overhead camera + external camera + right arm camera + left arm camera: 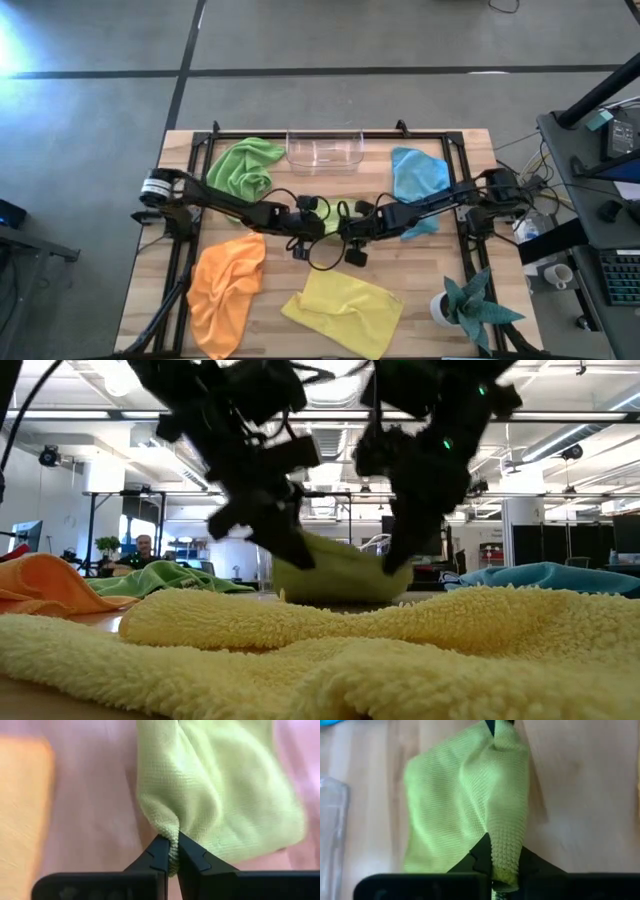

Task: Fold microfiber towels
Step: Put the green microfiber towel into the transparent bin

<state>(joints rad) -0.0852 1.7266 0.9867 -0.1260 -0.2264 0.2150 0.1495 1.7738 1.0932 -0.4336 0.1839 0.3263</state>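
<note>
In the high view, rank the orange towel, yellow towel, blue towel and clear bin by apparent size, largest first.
1. Orange towel and yellow towel: look about alike, so no ranking between them.
2. Blue towel, partly hidden by the right arm.
3. Clear bin.

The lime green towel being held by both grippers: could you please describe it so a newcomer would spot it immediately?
Find the clear plastic bin at the wooden table's far edge. Just in front of it, mid-table, lies the held lime towel. Unlike the other green towel, it is pinched by the left gripper and right gripper.
</note>
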